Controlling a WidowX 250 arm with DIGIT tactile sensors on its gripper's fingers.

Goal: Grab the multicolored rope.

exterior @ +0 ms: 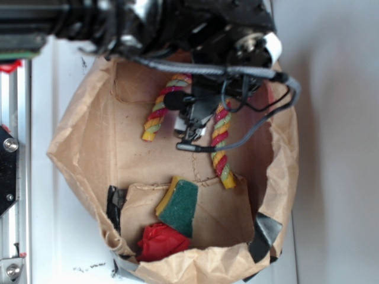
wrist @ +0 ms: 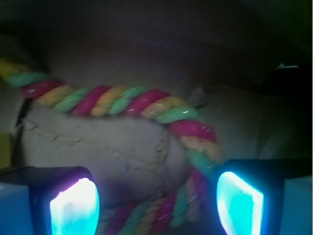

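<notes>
White table (exterior: 331, 118) carries a torn brown paper bag (exterior: 83, 136). Inside it the black claw (wrist: 156, 203) hangs with its jaws spread wide, over the bent twisted rope of red-pink, yellow and green strands (wrist: 122, 100). Farther off lie a green-and-yellow sponge (exterior: 180, 207) and, just beside it, a red wad of cloth (exterior: 161, 241).
</notes>
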